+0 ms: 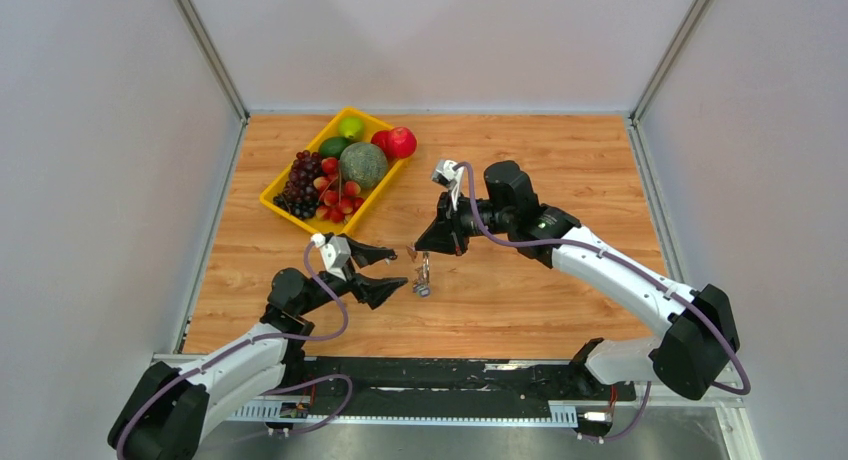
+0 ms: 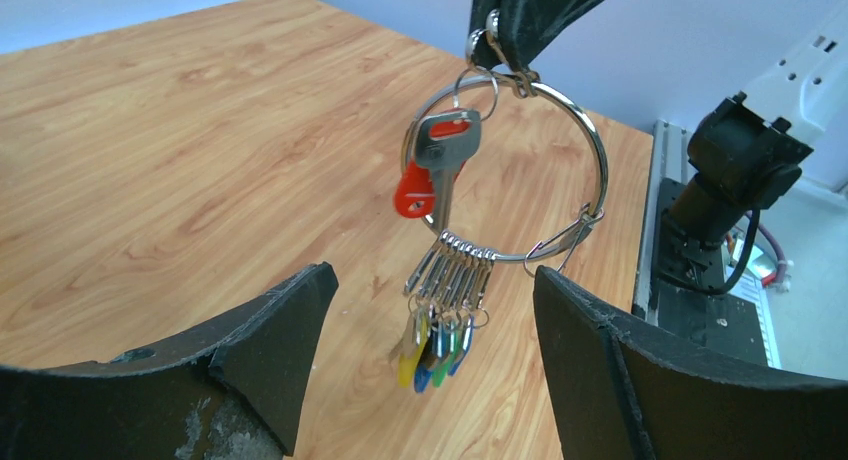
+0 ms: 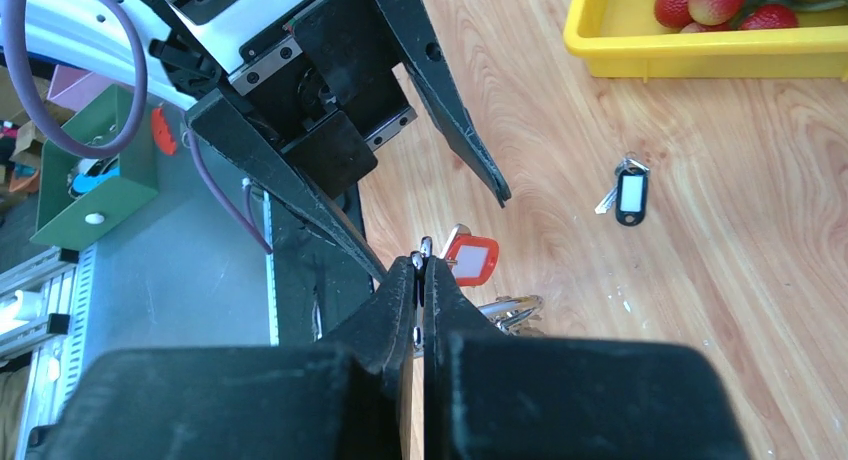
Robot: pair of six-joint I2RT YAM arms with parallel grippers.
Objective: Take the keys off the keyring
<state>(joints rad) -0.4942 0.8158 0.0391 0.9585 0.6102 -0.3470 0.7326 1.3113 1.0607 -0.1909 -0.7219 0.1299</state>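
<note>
Left wrist view is giving me the clearest read. The keyring (image 2: 600, 170) is hanging in the air above the table (image 2: 150, 160), and the right gripper (image 2: 512, 55) is pinching it, fully closed, at the ring's 12 o'clock. The keys (image 2: 445, 325) with coloured tags are dangling in a bunch at the ring's 6 o'clock, and a larger red-tagged key (image 2: 432, 170) is hanging from about 11 o'clock. The left gripper (image 1: 400, 266) is standing wide apart and holding nothing, its fingers (image 2: 270, 350) flanking the bunch at 9 and 3 o'clock. One black-tagged key (image 3: 629, 193) is lying loose on the wood, well apart from the ring. From that I am judging that I am partway through and lining up to take over the keyring. Next I am needing to close the left gripper on the hanging keyring to take it over, and then let go with the right. Where the ring's split is sitting I probably cannot tell from these angles.
</note>
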